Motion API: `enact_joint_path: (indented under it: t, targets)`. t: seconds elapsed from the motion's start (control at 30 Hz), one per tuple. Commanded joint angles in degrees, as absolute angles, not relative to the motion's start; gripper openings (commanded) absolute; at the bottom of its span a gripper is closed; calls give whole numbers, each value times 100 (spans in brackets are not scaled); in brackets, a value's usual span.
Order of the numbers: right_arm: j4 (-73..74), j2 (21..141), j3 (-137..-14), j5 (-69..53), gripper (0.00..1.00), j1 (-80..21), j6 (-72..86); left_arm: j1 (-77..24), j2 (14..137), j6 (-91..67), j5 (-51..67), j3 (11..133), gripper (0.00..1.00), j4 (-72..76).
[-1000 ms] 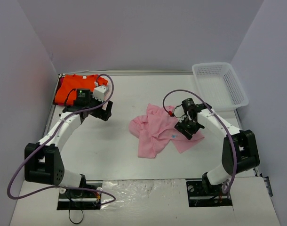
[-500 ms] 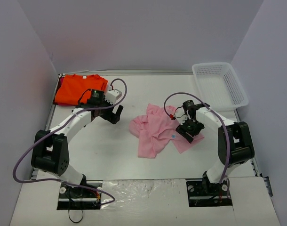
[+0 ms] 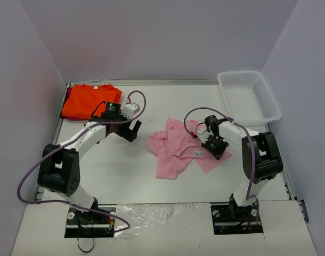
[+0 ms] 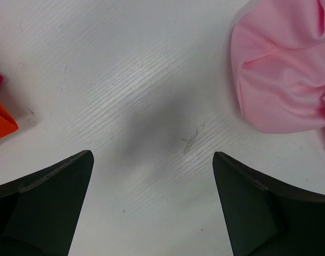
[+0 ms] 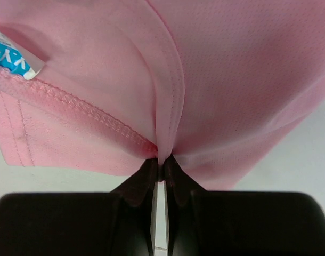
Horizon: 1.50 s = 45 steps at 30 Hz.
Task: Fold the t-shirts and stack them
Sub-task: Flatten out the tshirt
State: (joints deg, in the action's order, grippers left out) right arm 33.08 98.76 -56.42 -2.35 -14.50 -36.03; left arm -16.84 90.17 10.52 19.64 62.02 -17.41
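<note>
On the white bench [image 3: 125,170], my right hand [image 3: 214,145] has its two fingers pressed together on a raised fold of the pink t-shirt [image 3: 176,146]. The grip is near the shirt's right edge, just beside its small blue label [image 3: 196,154]. Seen from the right wrist camera, the dark fingertips [image 5: 138,186] meet on a stitched ridge of pink cloth, and a hem seam runs off to the left.

The pink shirt lies crumpled and unfolded at the middle of the bench, between my two arms.

My left hand [image 3: 131,128] hangs with its fingers spread wide, just left of the pink shirt. Its wrist camera shows bare bench between the fingers. The pink shirt's rumpled edge is at the upper right of that view, and a corner of the orange t-shirt [image 3: 88,100] is at the far left.

The orange shirt sits folded flat in the far left corner of the bench, well apart from the pink one. A white mesh basket [image 3: 269,98] stands at the far right corner.
</note>
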Motion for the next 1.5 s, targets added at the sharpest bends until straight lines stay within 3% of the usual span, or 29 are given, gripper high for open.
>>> enact_joint_path:
  t: [0.0, 0.4, 0.87, 0.93, 0.97, 1.0, 1.07, 1.23, 1.47]
  targets:
    - [3375, 9695, -5520, -264, 0, -1450, -3586, -1766, 9070, 1143, 2012, 6512, 94, -1854]
    - [3366, 9852, -5599, -343, 0, -1433, -3419, -1969, 10668, 388, 4023, 7901, 98, -2452]
    - [3331, 9949, -5687, -325, 0, -1406, -3357, -2346, 11549, 475, 5027, 8016, 49, -2637]
    - [3305, 9967, -5669, -334, 0, -1398, -3349, -2408, 11636, 466, 5054, 8033, 23, -2663]
    - [3305, 9984, -5669, -343, 0, -1397, -3349, -2452, 11654, 492, 5019, 8051, 9, -2680]
    - [3296, 9967, -5669, -334, 0, -1397, -3349, -2461, 11698, 527, 4958, 8155, 3, -2820]
    - [3226, 9914, -5721, -273, 0, -1363, -3296, -2444, 11681, 571, 4765, 8261, 3, -2944]
    - [3208, 9677, -6344, -158, 0, -1099, -3226, -2251, 10672, 659, 2219, 8446, 2, -2893]
    - [3418, 9396, -7882, -79, 0, -818, -3138, -1635, 8898, 1334, 652, 8833, 2, -3269]
